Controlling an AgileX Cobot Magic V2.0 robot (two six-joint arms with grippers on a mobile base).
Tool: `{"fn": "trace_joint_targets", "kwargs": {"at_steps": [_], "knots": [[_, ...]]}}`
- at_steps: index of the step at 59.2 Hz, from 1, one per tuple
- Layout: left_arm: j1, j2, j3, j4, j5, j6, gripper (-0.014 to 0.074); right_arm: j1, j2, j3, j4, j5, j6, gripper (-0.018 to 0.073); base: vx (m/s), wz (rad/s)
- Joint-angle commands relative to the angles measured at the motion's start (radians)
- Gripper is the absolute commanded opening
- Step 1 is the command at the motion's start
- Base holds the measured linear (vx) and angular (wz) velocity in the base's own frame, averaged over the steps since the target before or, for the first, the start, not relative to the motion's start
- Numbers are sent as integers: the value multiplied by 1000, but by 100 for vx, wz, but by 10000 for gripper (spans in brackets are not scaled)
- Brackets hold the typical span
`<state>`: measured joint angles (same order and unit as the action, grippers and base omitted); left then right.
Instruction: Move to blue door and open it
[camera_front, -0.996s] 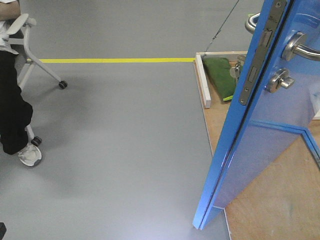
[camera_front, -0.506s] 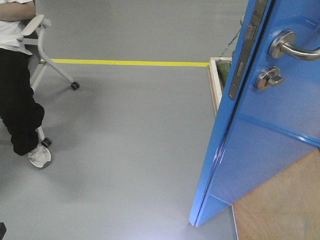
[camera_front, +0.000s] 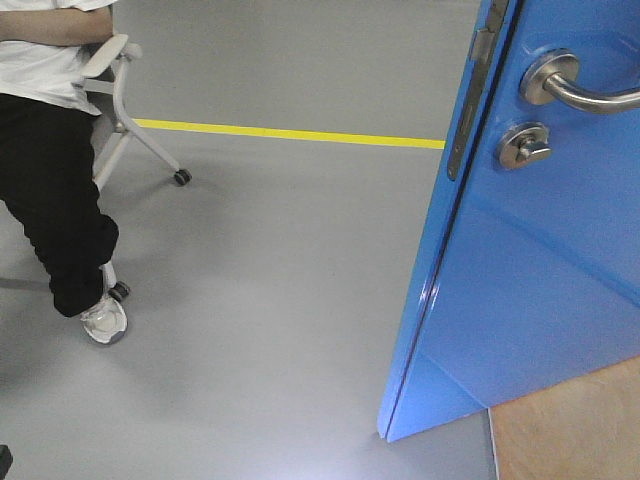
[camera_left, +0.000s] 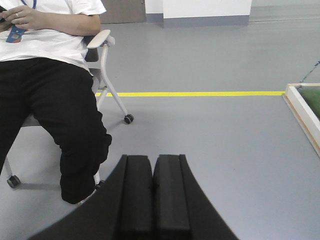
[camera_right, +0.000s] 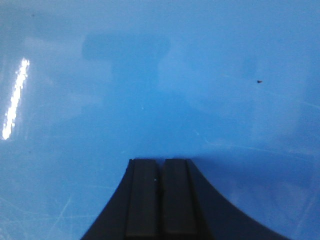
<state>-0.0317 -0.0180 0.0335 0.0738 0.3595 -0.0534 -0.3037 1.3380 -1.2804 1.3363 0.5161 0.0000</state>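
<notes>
Black flat pads of the right gripper (camera_right: 160, 200) sit pressed together, no gap, tips right up at the blue door (camera_right: 160, 90); can't tell if they touch it. Panel fills that wrist view: glossy, smooth, fine scratches, a white glare streak at lt, one tiny dark speck upper rt. Left gripper (camera_left: 154, 197) likewise has its pads together, nothing btwn them, hanging over bare floor (camera_left: 215, 140).

From the front cam the door stands at rt of view, its thin free edge turned toward the camera, btm corner down at floor level by a tan wooden board (camera_front: 565, 435). Brushed-steel lever handle (camera_front: 575, 85) sits up high, round lock (camera_front: 525, 147) w/ thumb-turn just below it, steel latch plate (camera_front: 468, 110) on the edge.

Only container: a shallow frame (camera_left: 300, 106) at rt edge of the left wrist view, white rail w/ tan wood side, something green inside; can't make out what.

Floor is matte grey, smooth, seamless. On the lt a person (camera_left: 50, 90) is seated, white shirt, black trousers, pale shoe, on a white-framed chair (camera_left: 98, 39) w/ small castors. Beyond, a yellow tape line (camera_left: 200, 93) runs straight across. Farthest back, a white wall (camera_left: 200, 7) w/ grey skirting.
</notes>
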Motion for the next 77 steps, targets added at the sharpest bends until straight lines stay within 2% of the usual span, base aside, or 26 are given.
{"fn": "trace_joint_targets", "kwargs": {"at_steps": [1,77], "knots": [[-1,-10,-32,2,-82,-4,71,6,-14,-32,32,-3,-9,-4,16,13],[-1,-10,-32,2,-82,-4,71,6,-14,-32,32,-3,-9,-4,21,1]]}}
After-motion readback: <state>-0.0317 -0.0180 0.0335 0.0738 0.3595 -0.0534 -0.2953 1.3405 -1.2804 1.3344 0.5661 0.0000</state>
